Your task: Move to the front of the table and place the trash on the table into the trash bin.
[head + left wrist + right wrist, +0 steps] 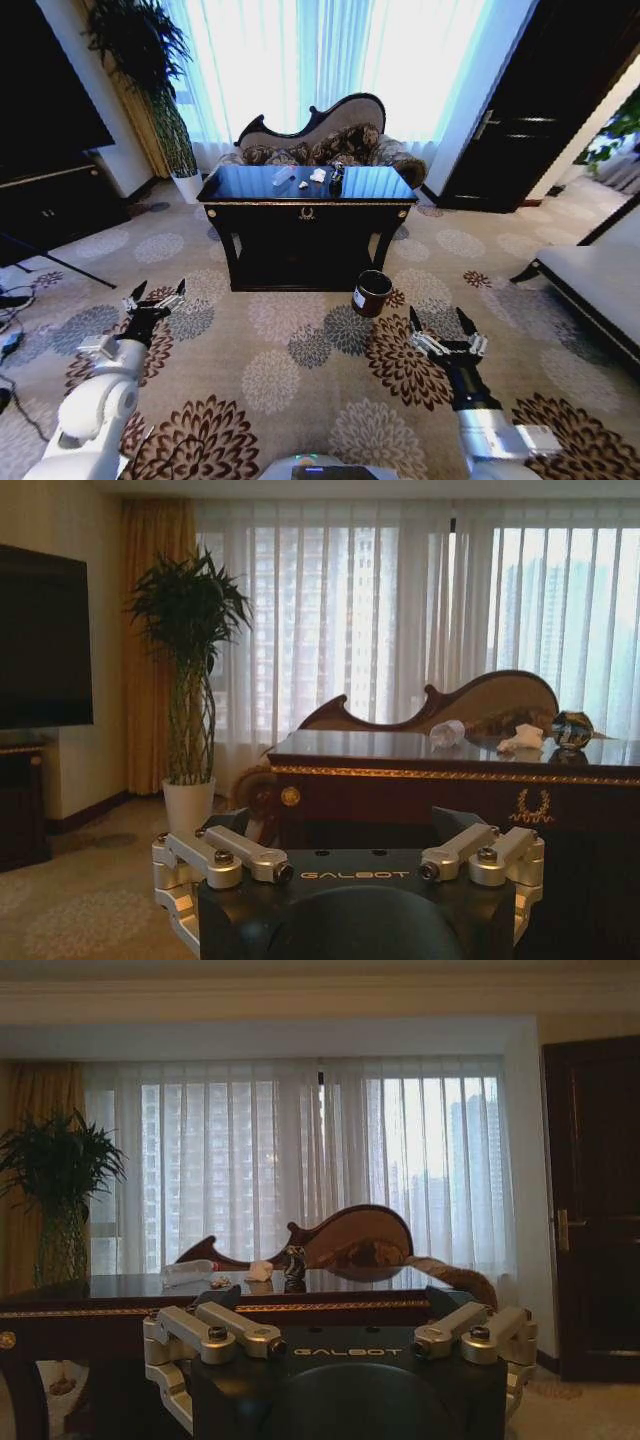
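The robot stands on the patterned carpet [300, 370] some way back from the dark table [306, 212], facing its long front with the gold emblem. The left end effector [158, 294] is held low and forward on the robot's left side, above the carpet; its two fingers are spread wide apart, with nothing between them and nothing touching them. The right end effector [442, 322] is held in the same manner on the robot's right side, fingers likewise spread wide, gripping nothing and touching nothing. Both end effectors are well apart from the table and from the bin. On the glossy tabletop [250, 185], towards the middle and the far edge, lies the trash: a clear bottle-like piece [284, 175] lying on its side, a white crumpled paper scrap [318, 175] just beside it to the robot's right, and a small dark rounded object [336, 178] next to the scrap. The left wrist view shows these same items in a row along the tabletop: the clear piece [447, 733], the white scrap [522, 739] and the dark rounded object [572, 729]. The trash bin [372, 293] stands upright on the carpet in front of the table's right-hand leg, near the table, its white label facing the robot. A curved-back sofa [320, 135] sits behind the table, against the curtained window.
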